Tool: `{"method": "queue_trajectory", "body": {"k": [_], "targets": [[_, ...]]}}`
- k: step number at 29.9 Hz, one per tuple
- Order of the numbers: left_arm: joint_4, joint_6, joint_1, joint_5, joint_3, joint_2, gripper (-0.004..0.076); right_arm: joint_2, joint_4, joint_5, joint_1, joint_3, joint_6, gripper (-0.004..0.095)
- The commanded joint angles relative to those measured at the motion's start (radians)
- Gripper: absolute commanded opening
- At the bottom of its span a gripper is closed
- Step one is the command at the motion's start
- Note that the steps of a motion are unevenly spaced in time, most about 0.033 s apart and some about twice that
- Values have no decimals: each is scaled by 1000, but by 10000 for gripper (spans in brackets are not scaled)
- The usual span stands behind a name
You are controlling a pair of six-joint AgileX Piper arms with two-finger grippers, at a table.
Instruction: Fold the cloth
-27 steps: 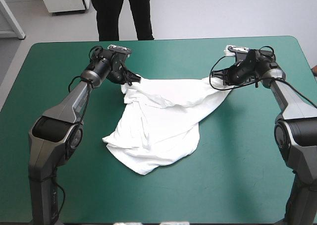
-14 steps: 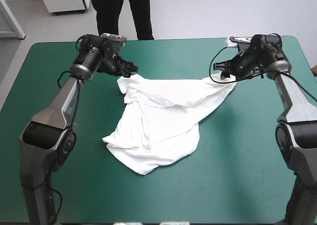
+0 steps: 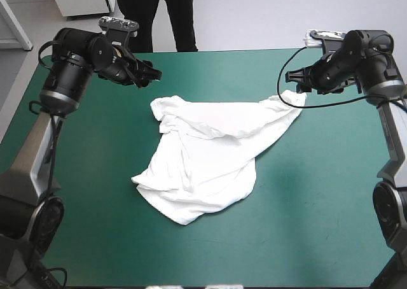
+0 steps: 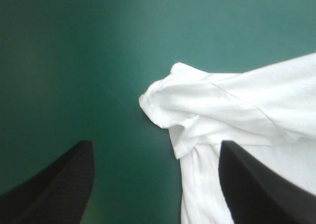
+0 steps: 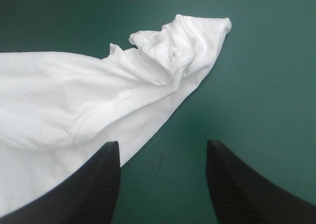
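While both jaws gape, the T-shirt [image 3: 210, 155] lies rumpled (untouched).

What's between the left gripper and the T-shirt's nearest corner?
Nothing: in the high view, only bare teal-green cover separates the open left gripper from the T-shirt.

t-shirt [image 4: 247, 100] cut off at both wrist views' edges, lower layers hidden

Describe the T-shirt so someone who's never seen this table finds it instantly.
Start at the teal-green table; near its middle lies the T-shirt. It is the only white thing on it: crumpled, half-spread, far corners pointing toward the open left claw and right claw.
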Motion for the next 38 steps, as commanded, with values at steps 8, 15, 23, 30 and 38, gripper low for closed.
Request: {"method": "queue_trajectory", "body": {"k": [8,15,23,30,38], "targets": [[-20,-33,-93,42,381,-307,457,-85,-26,-8,-8,-9,11,495],[-4,-79,-113,42,565,-337,457,-85,-29,-4,-8,-3,11,495],[-10,-88,-43,37,723,-297,459,-85,-34,-8,-8,-3,11,495],[-62,-79,-45,-109,866,-268,459,-85,-34,-12,-8,-3,11,495],[-61,-86,-45,-193,901,-185,458,-80,-34,-16,-8,-3,14,495]]}}
